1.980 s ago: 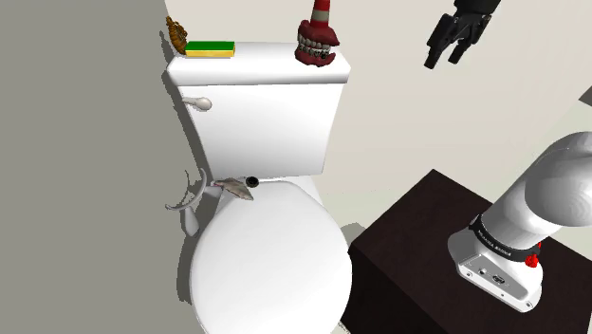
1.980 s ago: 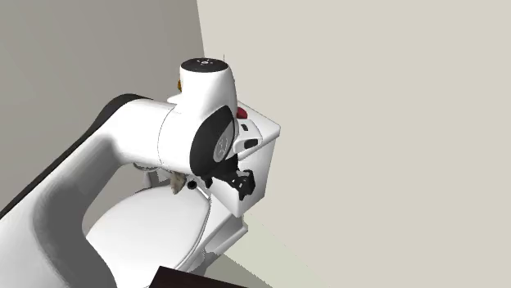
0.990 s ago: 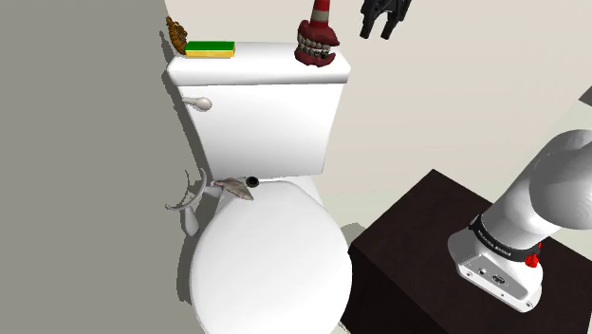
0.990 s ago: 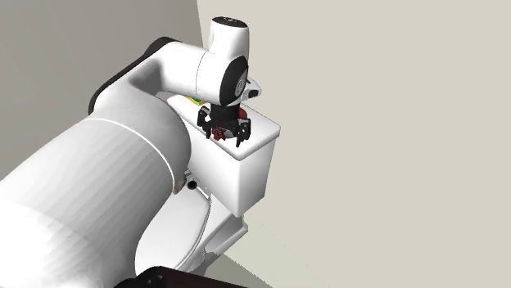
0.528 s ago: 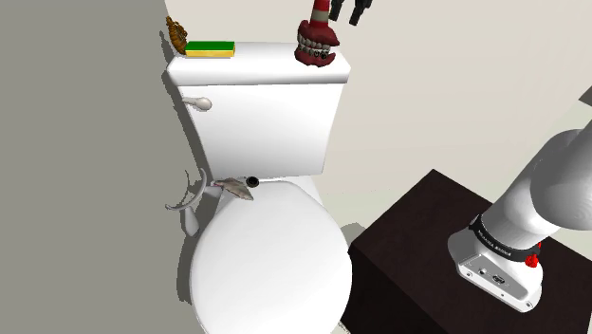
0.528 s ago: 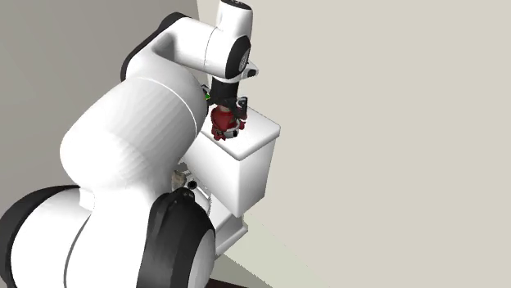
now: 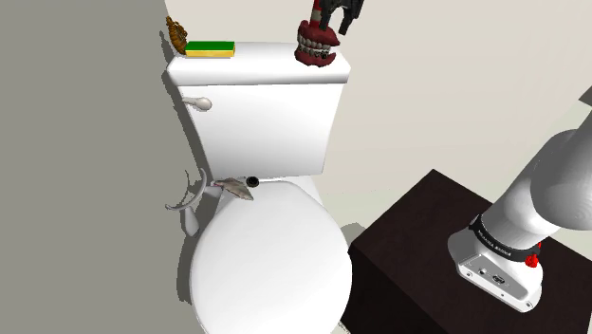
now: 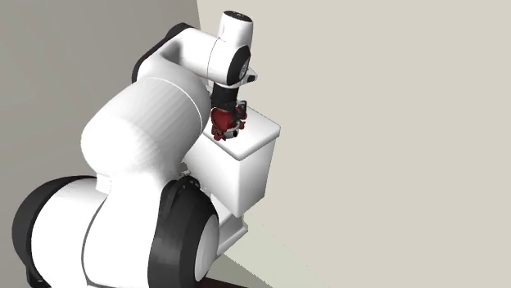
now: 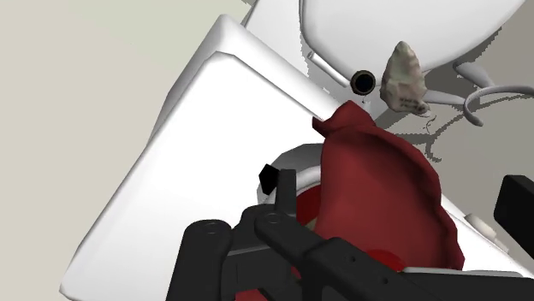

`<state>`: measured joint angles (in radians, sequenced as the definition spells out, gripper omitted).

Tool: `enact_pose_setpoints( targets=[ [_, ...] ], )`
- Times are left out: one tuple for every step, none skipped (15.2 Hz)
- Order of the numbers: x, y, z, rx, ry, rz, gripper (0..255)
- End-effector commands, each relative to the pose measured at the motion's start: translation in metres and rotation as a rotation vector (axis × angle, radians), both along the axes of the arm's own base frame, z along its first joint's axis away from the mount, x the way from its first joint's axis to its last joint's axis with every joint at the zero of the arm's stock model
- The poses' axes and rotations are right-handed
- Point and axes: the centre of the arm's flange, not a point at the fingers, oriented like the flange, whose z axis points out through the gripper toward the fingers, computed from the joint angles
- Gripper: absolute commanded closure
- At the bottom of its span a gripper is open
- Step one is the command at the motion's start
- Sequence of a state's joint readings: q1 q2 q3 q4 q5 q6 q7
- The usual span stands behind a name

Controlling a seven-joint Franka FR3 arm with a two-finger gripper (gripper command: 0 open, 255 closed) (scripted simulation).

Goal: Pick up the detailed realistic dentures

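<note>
The dentures [image 7: 317, 47], dark red gums with pale teeth, sit on the toilet tank lid [image 7: 266, 57] toward its end at the shoulder view's right. My black gripper [image 7: 333, 25] hangs just above and slightly behind them, fingers pointing down. In the second exterior view the gripper [image 8: 230, 114] is right over the dentures [image 8: 221, 125]. In the wrist view the red dentures [image 9: 385, 201] lie between my fingers; one fingertip [image 9: 272, 180] and the other [image 9: 517, 205] stand well apart, so the gripper [image 9: 394, 195] is open and not touching them.
A yellow-and-green sponge [image 7: 210, 47] and a small brown figure [image 7: 176, 34] lie at the lid's other end. A red-and-white striped cone [image 7: 316, 9] stands behind the dentures. A grey shell-like object [image 7: 235, 188] rests behind the toilet seat [image 7: 270, 256]. The dark stand [image 7: 417, 251] is lower right.
The gripper has swung from the shoulder view's right toward the tank and come down over the dentures, staying open. The dentures have not moved.
</note>
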<state>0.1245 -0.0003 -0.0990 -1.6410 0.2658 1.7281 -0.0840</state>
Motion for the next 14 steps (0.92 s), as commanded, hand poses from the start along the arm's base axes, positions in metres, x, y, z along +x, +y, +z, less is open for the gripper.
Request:
enact_pose_setpoints(
  targets=[
    [-0.001, 0.000, -0.008, 0.000, 0.000, 0.000, 0],
    [-0.001, 0.000, -0.008, 0.000, 0.000, 0.000, 0],
    [-0.002, 0.001, -0.008, 0.000, 0.000, 0.000, 255],
    [-0.002, 0.001, -0.008, 0.000, 0.000, 0.000, 255],
    [-0.002, 0.001, -0.008, 0.000, 0.000, 0.000, 255],
    [-0.002, 0.001, -0.008, 0.000, 0.000, 0.000, 255],
    [-0.002, 0.001, -0.008, 0.000, 0.000, 0.000, 255],
    [-0.002, 0.001, -0.008, 0.000, 0.000, 0.000, 255],
    [-0.002, 0.001, -0.008, 0.000, 0.000, 0.000, 255],
    [-0.002, 0.001, -0.008, 0.000, 0.000, 0.000, 255],
    [-0.002, 0.001, -0.008, 0.000, 0.000, 0.000, 255],
    [-0.001, 0.000, -0.008, 0.000, 0.000, 0.000, 255],
    [-0.001, 0.000, -0.003, 0.000, 0.000, 0.000, 255],
    [-0.001, 0.000, 0.002, 0.000, 0.000, 0.000, 255]
  ],
)
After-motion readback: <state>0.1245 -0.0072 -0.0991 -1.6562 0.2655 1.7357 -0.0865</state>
